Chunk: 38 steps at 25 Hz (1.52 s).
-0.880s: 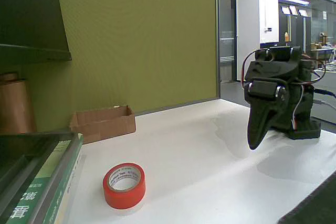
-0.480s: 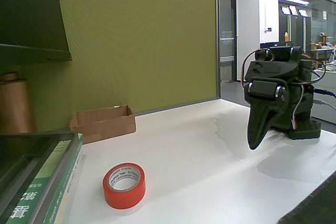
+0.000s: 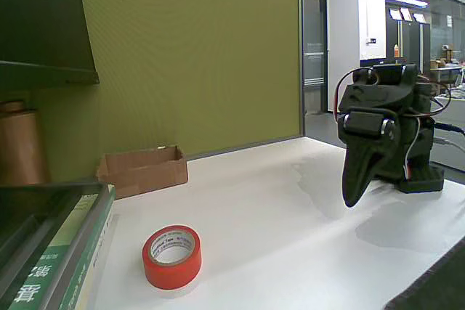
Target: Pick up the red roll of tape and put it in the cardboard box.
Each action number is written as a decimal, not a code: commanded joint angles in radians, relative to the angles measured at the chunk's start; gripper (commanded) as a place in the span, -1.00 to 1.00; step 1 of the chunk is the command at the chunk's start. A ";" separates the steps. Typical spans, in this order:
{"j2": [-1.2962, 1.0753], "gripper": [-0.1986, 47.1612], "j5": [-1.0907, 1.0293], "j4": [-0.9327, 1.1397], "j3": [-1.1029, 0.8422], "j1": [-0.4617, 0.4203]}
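Note:
The red roll of tape (image 3: 172, 256) lies flat on the white table near the front left, its white printed core facing up. Behind it, against the green wall, stands the low cardboard box (image 3: 143, 170). My black arm is folded up at the right of the table, far from both. Its gripper (image 3: 353, 197) points down just above the tabletop, and the fingers look pressed together with nothing between them.
Green-and-white books (image 3: 58, 259) are stacked at the front left beside the tape. A tall brown-copper cylinder (image 3: 20, 147) stands behind them under a dark shelf (image 3: 43, 70). The table's edge runs along the right, with a dark object at the front right corner.

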 commanded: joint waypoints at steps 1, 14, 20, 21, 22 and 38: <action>0.084 -0.99 -0.012 0.005 0.040 -0.014; 0.043 -0.82 -0.067 -0.123 0.038 0.003; -0.173 -0.38 -0.149 -0.199 -0.156 0.037; -0.233 -0.35 -0.164 -0.216 -0.209 0.046; -0.291 -0.33 -0.170 -0.233 -0.262 0.054; -1.058 0.14 -0.167 -0.224 -0.904 0.152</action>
